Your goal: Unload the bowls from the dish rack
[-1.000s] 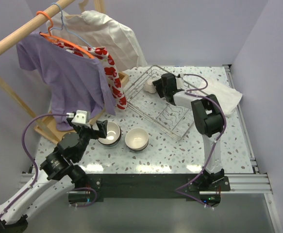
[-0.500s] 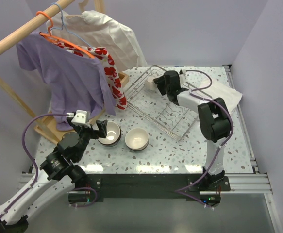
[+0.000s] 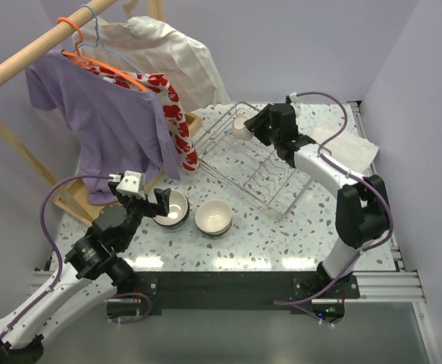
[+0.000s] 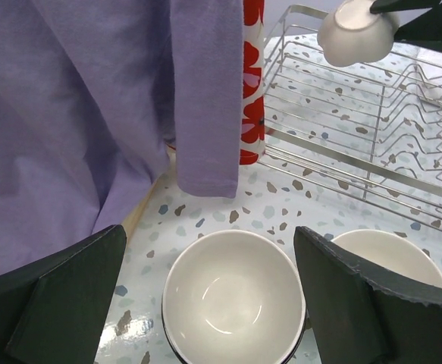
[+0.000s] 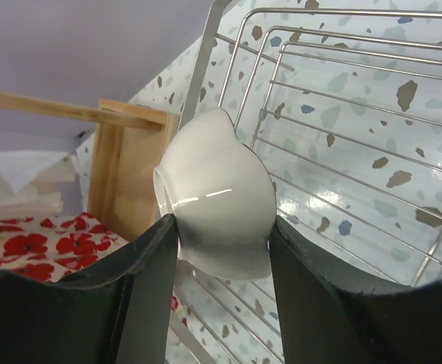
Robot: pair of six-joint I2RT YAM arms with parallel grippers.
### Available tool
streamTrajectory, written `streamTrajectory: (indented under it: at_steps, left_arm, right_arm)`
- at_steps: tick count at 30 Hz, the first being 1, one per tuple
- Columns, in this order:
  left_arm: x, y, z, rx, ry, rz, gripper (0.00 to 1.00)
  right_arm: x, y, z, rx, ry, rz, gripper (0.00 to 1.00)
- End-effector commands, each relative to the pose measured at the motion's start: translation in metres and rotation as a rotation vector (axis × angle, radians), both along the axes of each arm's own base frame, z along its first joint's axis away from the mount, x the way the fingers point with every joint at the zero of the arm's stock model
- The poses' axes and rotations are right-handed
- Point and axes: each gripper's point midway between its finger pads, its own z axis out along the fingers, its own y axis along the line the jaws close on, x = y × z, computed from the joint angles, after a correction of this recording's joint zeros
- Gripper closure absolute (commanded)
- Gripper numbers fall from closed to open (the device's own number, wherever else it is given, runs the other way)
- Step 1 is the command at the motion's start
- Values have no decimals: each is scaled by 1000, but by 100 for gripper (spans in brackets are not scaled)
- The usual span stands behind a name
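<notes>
My right gripper [image 3: 249, 126] is shut on a white bowl [image 5: 217, 189] and holds it tipped on its side above the far left corner of the silver wire dish rack [image 3: 255, 163]. The same bowl shows in the top view [image 3: 240, 126] and in the left wrist view [image 4: 353, 36]. No other bowl shows in the rack. My left gripper [image 3: 158, 205] is open and is held high over the table, pointing nearly level, short of a dark-rimmed bowl [image 4: 232, 296] on the table. A cream bowl [image 3: 213, 217] stands right of that one.
A wooden clothes rail [image 3: 31, 49] with a purple shirt [image 3: 107, 121] and a red-flowered cloth [image 3: 177, 114] hangs at the left, close over the left gripper. A white towel [image 3: 349, 148] lies right of the rack. Purple walls close in the back and right.
My right gripper has lifted the white bowl up from the rack's far left corner, and the right arm has swung out to the right. The left gripper has barely moved.
</notes>
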Motion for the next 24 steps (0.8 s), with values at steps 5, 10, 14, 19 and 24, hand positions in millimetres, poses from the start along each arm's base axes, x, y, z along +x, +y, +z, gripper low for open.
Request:
streamTrajectory:
  at_steps: [5, 10, 14, 19, 24]
  left_arm:
    - [8, -19, -4, 38, 18, -68, 2]
    - [9, -21, -6, 46, 30, -75, 2]
    - [8, -25, -4, 49, 17, -103, 2]
    - [7, -45, -8, 52, -10, -206, 0]
    - [13, -74, -4, 70, -30, -325, 0]
  right_arm:
    - [-48, -15, 33, -207, -14, 177, 97]
    - [-74, -25, 42, -320, -19, 271, 100]
    - [-97, -30, 43, -380, -10, 353, 100]
    - [-121, -31, 43, -385, 10, 425, 100]
    - [-132, -30, 45, -357, 27, 443, 100]
